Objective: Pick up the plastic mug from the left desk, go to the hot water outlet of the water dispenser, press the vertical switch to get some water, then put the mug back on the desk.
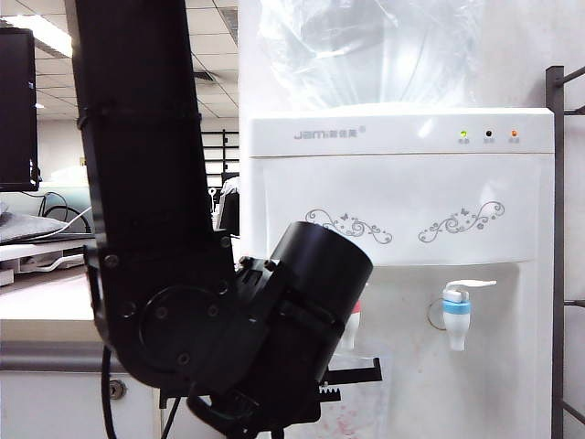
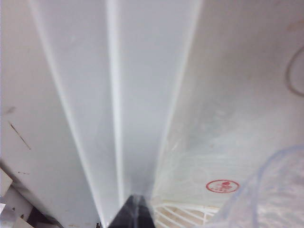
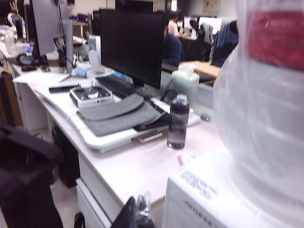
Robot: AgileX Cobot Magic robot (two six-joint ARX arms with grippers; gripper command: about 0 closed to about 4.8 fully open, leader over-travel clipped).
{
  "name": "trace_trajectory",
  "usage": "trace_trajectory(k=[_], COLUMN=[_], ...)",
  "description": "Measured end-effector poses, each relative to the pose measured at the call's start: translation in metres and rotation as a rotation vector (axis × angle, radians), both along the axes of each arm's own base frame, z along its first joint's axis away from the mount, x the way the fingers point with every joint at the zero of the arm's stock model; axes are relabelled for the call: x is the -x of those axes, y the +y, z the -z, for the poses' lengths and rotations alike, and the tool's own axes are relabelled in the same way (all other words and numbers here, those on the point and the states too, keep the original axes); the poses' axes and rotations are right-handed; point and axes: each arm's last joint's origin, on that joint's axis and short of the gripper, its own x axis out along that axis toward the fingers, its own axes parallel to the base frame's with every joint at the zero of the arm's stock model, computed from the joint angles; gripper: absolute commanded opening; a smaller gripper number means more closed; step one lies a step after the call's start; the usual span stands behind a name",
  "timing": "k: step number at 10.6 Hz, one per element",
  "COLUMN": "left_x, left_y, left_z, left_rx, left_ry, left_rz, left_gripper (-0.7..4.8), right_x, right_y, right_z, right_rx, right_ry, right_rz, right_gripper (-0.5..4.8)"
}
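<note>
The white water dispenser [image 1: 393, 183] fills much of the middle and right of the exterior view. My left arm [image 1: 183, 302] crosses in front of it and hides most of the hot water outlet [image 1: 356, 313]; only a bit of its red collar shows. The vertical switch is hidden behind that arm. The plastic mug [image 1: 370, 393] hangs faintly see-through below the red collar. In the left wrist view the mug's clear rim [image 2: 270, 190] lies beside my left gripper [image 2: 136, 202], which is shut, a pale sliver between its fingers. My right gripper [image 3: 140, 209] is up beside the dispenser's top [image 3: 199, 199], fingers together.
A blue-collared tap [image 1: 456, 317] sticks out right of the arm. The drip grid [image 2: 183, 214] lies under the mug. The left desk [image 3: 137, 166] carries a dark grey bottle [image 3: 178, 122], a monitor [image 3: 133, 45] and a keyboard. A dark shelf frame [image 1: 556, 256] stands at far right.
</note>
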Motion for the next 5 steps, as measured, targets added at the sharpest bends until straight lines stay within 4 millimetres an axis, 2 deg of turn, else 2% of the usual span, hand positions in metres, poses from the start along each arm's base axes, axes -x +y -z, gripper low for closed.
trace_trajectory(k=[3, 5], left_x=[0.000, 0.000], left_y=[-0.001, -0.001], left_z=[0.000, 0.000], left_rx=[0.001, 0.001], left_ry=[-0.003, -0.003], left_rz=[-0.002, -0.002], left_gripper=[0.03, 0.03], right_x=[-0.001, -0.007], right_y=[0.001, 0.007], right_z=[0.009, 0.027], right_rx=[0.062, 0.116], right_ry=[0.058, 0.109], right_rz=[0.002, 0.004], right_gripper=[-0.05, -0.05])
